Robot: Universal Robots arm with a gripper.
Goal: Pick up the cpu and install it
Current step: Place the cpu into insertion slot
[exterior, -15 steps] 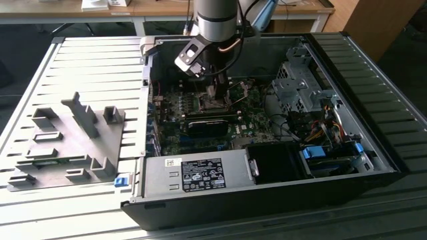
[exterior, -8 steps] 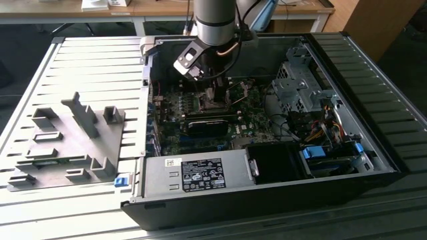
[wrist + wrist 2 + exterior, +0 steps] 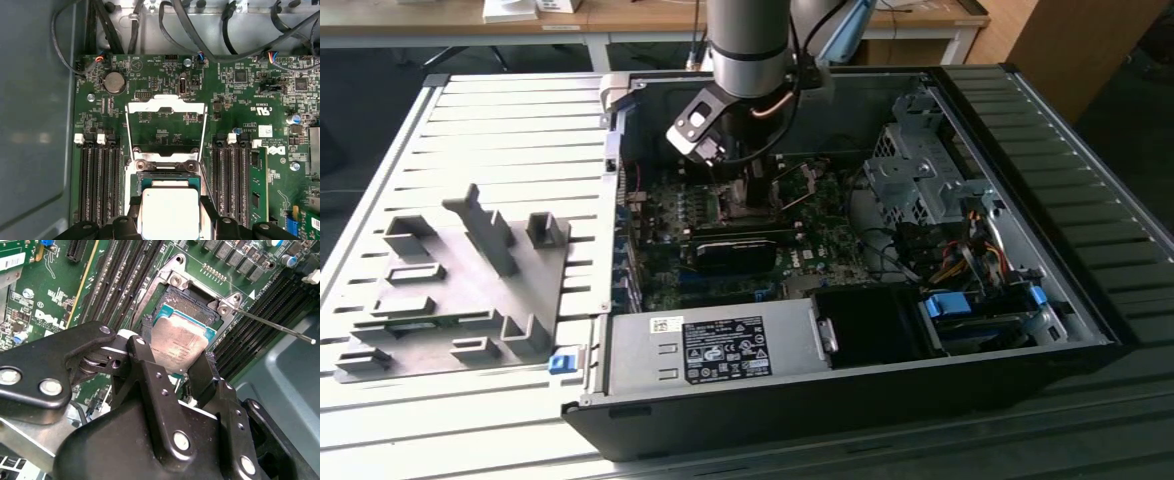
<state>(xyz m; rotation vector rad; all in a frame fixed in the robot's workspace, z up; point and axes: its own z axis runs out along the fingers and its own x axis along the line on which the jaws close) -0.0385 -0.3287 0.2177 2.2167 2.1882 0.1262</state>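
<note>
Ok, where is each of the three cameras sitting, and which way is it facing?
Exterior view: off the arm, looking down into the open computer case; the arm reaches in over the motherboard.
First wrist view: on the wrist, facing the motherboard squarely; tips of the claw show.
Second wrist view: on the wrist, slanting past the claw's body towards the socket.
Both wrist views share the cpu held in the claw at the socket.

Slatted grey table (image 3: 494, 130), wooden desks (image 3: 627, 20) behind
</note>
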